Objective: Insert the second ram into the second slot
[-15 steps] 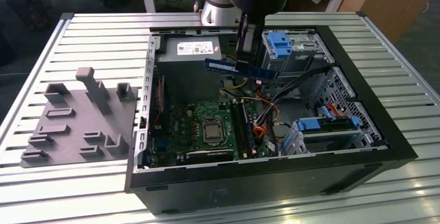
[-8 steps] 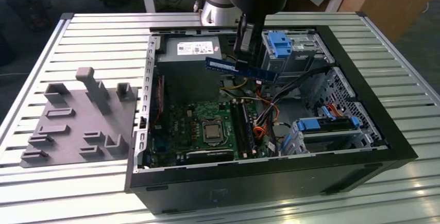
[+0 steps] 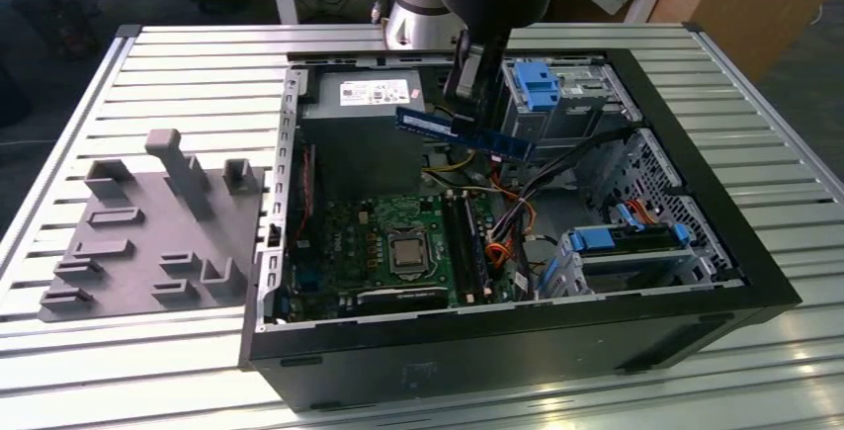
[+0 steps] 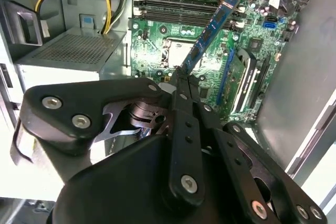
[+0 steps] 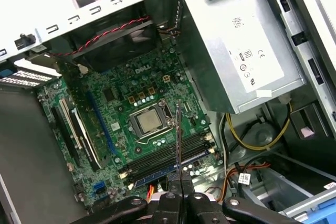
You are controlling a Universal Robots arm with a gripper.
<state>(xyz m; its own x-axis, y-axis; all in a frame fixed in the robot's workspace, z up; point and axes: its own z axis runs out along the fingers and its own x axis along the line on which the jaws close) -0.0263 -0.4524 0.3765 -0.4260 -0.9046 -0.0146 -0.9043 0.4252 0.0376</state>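
Pinching the second ram point(image 3: 442, 126) from above, with the gripper point(image 4: 181, 74) closed tight on it. Thin, long, flat blue stick with dark chips in a row along its face, tilted in the exterior view. Held in the air over the motherboard point(image 3: 359, 230) inside the open computer case point(image 3: 462, 361), clear of the memory slots point(image 5: 165, 157). Bearing a white label near its far end in the second wrist view, print too small to read. White printed sticker also on the grey power supply point(image 5: 236, 51).
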